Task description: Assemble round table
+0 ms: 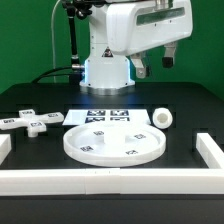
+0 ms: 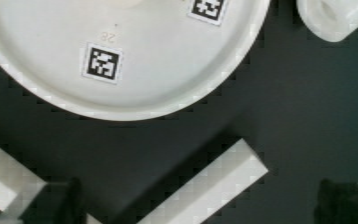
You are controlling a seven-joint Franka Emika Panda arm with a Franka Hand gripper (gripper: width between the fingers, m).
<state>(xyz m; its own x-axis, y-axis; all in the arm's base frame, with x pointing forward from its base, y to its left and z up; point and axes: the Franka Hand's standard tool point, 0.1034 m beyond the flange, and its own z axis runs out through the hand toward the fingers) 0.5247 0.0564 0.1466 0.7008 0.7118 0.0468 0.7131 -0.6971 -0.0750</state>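
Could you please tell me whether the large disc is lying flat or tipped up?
Flat: the large disc lies on the table, broad face upward.

Glossy white arm (image 1: 125,22), rounded shells, pale bluish base (image 1: 107,72), black cable (image 1: 72,40) beside it, dark blurred claw (image 2: 197,200)

Backdrop: a plain green wall (image 1: 30,40) fills the rear of the exterior view, evenly coloured.
Table: a matt black table top (image 1: 190,105) spans the full width and looks dark grey in the wrist view.
Border: a white front bar (image 1: 110,182) runs along the near edge. A left bar (image 1: 5,148) and a right bar (image 1: 212,150) stand at the exterior view's sides.
Marker board: the marker board (image 1: 108,117) lies flat, mid-table.
Light: even and diffuse, with soft shadows and a faint sheen on the black surface.
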